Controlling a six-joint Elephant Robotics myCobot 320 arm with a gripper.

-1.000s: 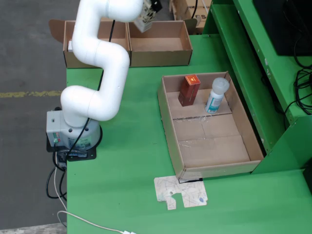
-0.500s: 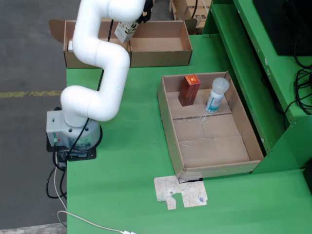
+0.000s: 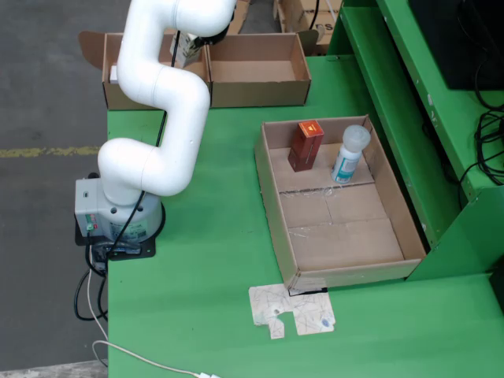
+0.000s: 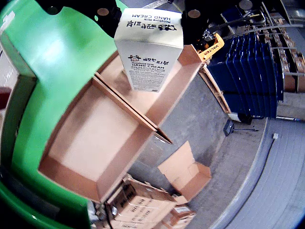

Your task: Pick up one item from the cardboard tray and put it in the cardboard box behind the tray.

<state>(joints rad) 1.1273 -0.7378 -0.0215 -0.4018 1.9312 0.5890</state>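
The fingers (image 4: pixel 106 10) pinch a white hand cream carton (image 4: pixel 148 47), one dark pad on each side of its top, and the carton hangs upright between them in the wrist view. Below the carton lies the cardboard box (image 4: pixel 102 131), a double box split by a middle wall into two open compartments; the carton's lower end hangs over the far compartment, and whether it touches the floor there cannot be told. In the fixed view the same box (image 3: pixel 260 83) sits at the back edge of the green table (image 3: pixel 213 260), and the white arm (image 3: pixel 165 94) bends up from its grey base (image 3: pixel 106 216) and reaches over the box's left compartment, where a bit of the carton (image 3: pixel 185 49) shows beside the arm. In front of the box, toward the right of the fixed view, is the cardboard tray (image 3: pixel 346 236), holding a brown-red carton (image 3: pixel 305 146) and a white bottle (image 3: pixel 350 153) side by side at its end nearest the box. A flat scrap of card (image 3: pixel 291 309) lies on the table just beyond the tray's opposite end.
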